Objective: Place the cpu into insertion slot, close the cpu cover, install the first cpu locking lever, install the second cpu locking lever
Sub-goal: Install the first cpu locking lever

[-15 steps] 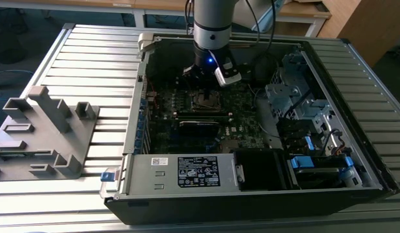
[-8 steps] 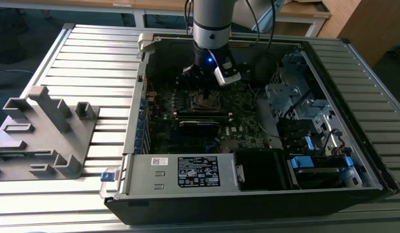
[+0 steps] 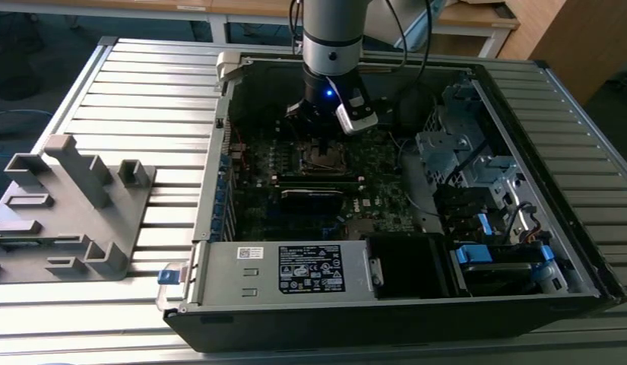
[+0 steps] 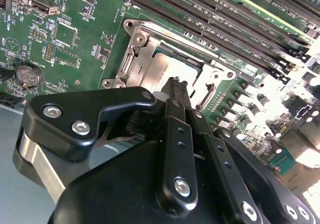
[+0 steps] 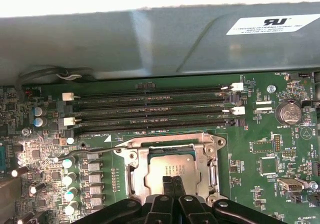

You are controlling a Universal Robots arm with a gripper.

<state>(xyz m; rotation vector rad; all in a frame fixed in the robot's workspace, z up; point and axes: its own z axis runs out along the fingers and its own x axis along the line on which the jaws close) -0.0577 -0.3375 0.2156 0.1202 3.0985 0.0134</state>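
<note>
the tool (image 5: 173,180) hangs right over the cpu cover (image 5: 134,171), its two fingers pressed together with nothing between them. inside the cover's window lies the cpu (image 5: 172,164), flat in the socket, so placing looks done. the cover seems to lie down around the chip, so closing looks done too. along the cover's far edge runs a thin lever (image 5: 100,150), its end sticking out past the cover's corner. i cannot tell whether either lever is latched, so those two steps look left. beyond the cover lie the memory slots (image 5: 150,109), then the case wall (image 5: 150,39).
</note>
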